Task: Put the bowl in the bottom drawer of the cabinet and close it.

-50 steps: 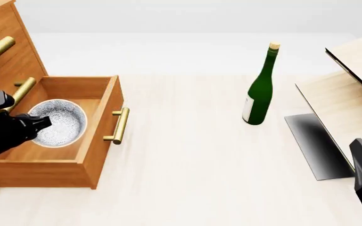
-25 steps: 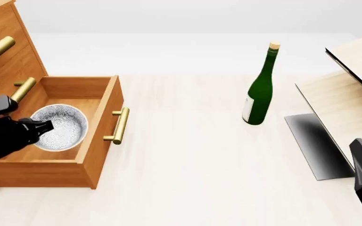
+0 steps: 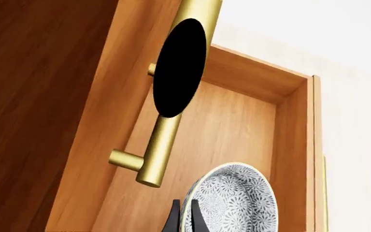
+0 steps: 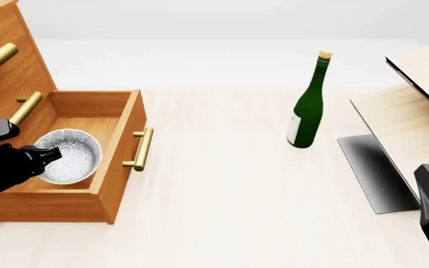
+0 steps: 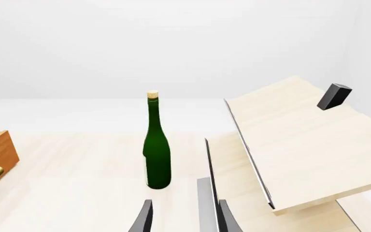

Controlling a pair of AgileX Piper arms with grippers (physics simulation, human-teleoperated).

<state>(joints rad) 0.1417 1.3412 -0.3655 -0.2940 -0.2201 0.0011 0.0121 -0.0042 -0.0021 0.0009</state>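
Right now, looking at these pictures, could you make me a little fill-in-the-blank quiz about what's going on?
1. The bowl sits inside the open bottom ____ of the cabinet.
2. The left hand pinches the bowl's ____.
3. The green bottle stands ____ on the table.
4. The right hand holds ____.

Missing words: drawer; rim; upright; nothing
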